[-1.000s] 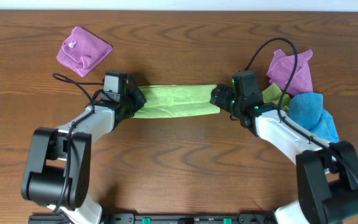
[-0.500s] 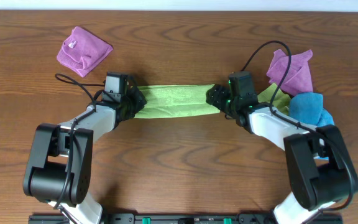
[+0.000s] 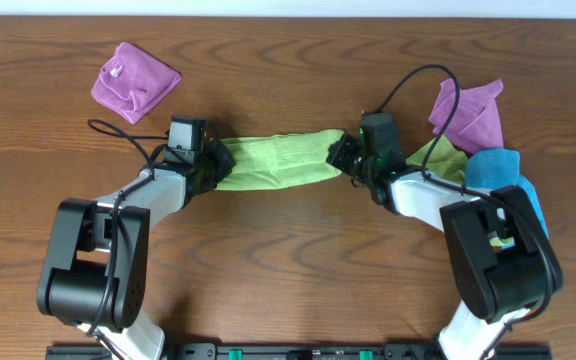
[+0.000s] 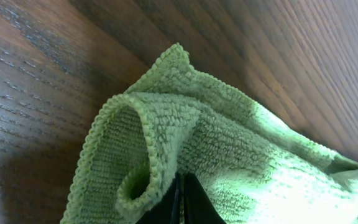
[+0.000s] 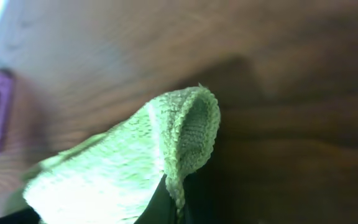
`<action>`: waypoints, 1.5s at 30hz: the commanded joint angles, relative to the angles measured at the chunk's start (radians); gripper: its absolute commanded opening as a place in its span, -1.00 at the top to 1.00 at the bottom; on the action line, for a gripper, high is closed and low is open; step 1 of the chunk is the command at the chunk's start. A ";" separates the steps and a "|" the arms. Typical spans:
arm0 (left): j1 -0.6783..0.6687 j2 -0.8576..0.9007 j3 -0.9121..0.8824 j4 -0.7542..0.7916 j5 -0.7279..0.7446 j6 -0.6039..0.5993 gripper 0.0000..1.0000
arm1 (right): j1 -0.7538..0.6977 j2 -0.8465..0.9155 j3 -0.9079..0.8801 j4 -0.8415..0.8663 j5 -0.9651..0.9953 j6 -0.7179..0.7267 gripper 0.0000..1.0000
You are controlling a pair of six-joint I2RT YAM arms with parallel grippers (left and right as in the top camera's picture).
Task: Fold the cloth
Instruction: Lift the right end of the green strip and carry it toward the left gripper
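- The left gripper (image 3: 216,163) was clamped on the left end of the cloth (image 3: 276,160). In its wrist view the dark fingertips met over a looped, stitched hem.
- The right gripper (image 3: 340,155) pinched the opposite end, the hem curling over its finger.
- The cloth ran as a narrow, slightly arched band between them over the wooden table (image 3: 288,260), its long axis left to right. Each arm held its own end, so neither was nearer.
- It was thick lime terry, soft and limp, and would probably sag if released.
- Just right of the cloth lay an olive cloth (image 3: 438,152), a purple cloth (image 3: 468,110) and a blue cloth (image 3: 503,180). A folded purple cloth (image 3: 133,80) lay well beyond its left end.
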 commanded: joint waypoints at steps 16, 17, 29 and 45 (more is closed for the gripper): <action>0.001 -0.015 0.053 -0.004 0.074 -0.007 0.88 | 0.053 -0.222 0.009 -0.070 -0.010 -0.026 0.97; 0.001 -0.015 0.060 -0.004 0.080 -0.007 0.88 | 0.068 -0.222 0.010 -0.071 0.002 -0.026 0.97; 0.001 -0.015 0.095 -0.007 0.105 -0.025 0.88 | 0.224 -0.220 0.101 -0.097 0.138 -0.070 0.97; 0.083 -0.165 0.096 -0.103 0.069 0.072 0.88 | 0.299 -0.166 0.170 -0.138 0.151 -0.168 0.97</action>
